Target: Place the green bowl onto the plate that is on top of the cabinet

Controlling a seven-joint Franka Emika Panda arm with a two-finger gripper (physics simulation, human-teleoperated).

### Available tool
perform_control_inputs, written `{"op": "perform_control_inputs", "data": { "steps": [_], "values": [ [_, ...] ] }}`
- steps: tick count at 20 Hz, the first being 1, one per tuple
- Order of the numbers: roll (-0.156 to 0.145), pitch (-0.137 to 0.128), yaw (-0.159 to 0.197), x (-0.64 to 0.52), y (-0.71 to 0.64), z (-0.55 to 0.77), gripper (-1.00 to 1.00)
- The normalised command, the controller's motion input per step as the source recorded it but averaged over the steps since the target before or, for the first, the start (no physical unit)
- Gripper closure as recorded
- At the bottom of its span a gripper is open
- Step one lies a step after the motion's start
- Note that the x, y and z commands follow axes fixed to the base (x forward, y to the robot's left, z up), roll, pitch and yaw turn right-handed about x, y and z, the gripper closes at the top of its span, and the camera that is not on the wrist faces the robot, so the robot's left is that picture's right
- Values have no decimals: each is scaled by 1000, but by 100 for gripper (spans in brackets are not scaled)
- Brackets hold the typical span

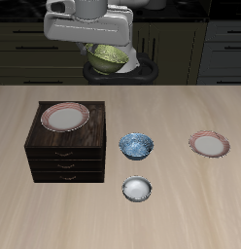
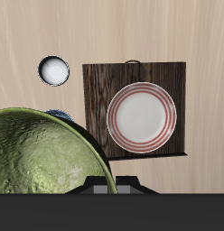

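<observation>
My gripper (image 1: 99,45) is raised high above the table's back edge and is shut on the rim of the green bowl (image 1: 109,57), which hangs below it in the air. In the wrist view the green bowl (image 2: 42,155) fills the near field, mottled olive. The plate (image 1: 65,117) with the pinkish-red rim lies on top of the dark-brown cabinet (image 1: 66,156), below the gripper and nearer the table's front edge. The wrist view shows the plate (image 2: 141,117) empty on the cabinet top (image 2: 98,77), beside the held bowl.
A blue patterned bowl (image 1: 138,146) stands on the table beside the cabinet, and a small white-grey bowl (image 1: 137,188) stands nearer the front edge. A second identical plate (image 1: 208,145) lies on the table farther off. The white-grey bowl (image 2: 54,69) also shows in the wrist view.
</observation>
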Motion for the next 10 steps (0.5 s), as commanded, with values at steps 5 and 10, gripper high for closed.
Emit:
{"op": "perform_control_inputs", "data": {
  "steps": [5,10],
  "values": [
    [-20,-22,13,-21,-336,122,100],
    [-13,-8,2,4,-266,66,100]
  ]
}}
